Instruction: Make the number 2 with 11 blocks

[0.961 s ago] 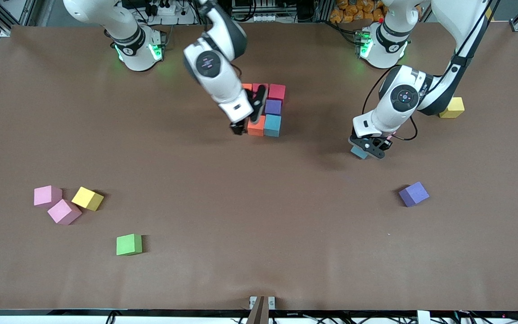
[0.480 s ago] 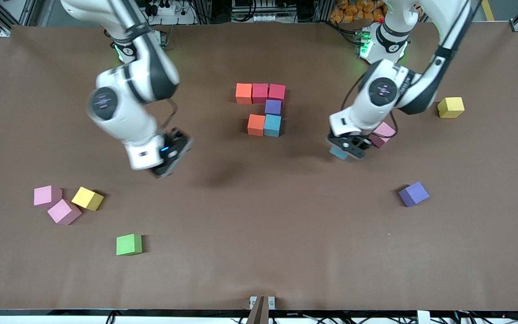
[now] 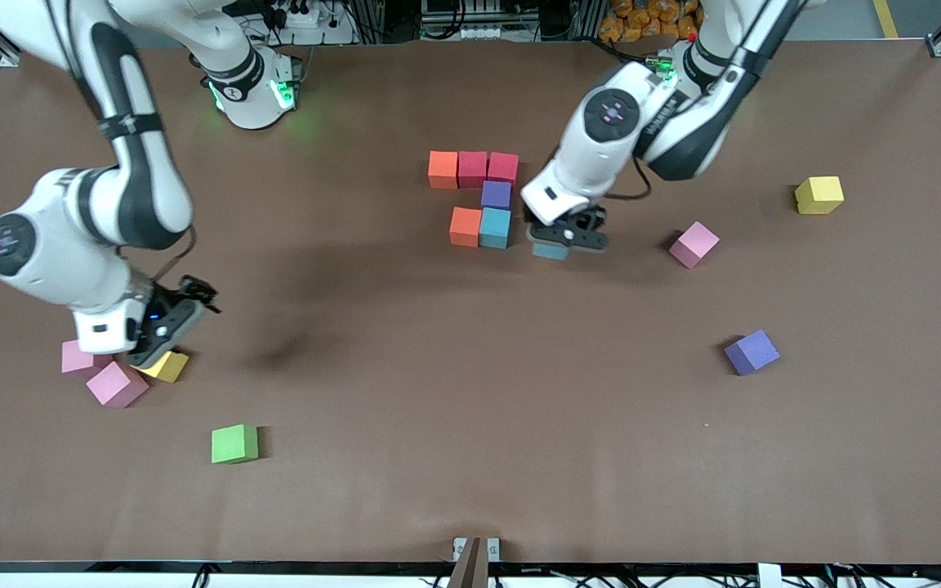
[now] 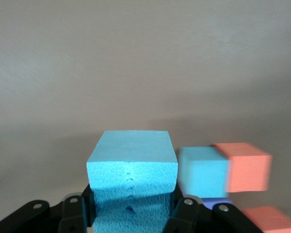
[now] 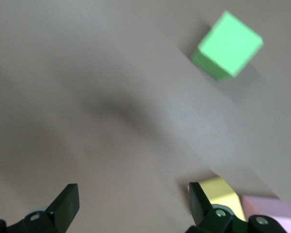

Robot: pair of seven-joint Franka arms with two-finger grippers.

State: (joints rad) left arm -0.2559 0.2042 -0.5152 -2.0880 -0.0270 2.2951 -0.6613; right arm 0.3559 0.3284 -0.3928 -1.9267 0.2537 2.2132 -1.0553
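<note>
Light blue block [image 4: 132,167] | pinched in left hand [image 3: 566,238] (right hand [image 5: 131,204] spread, empty)

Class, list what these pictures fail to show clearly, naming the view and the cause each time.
- Front view: the left gripper covers most of its light blue block.
- Front view: the right gripper hides part of the yellow block.
- Right wrist view: the green block is blurred.

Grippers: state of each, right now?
Left gripper: shut on light blue block, beside the partial digit.
Right gripper: open, over yellow block.
</note>
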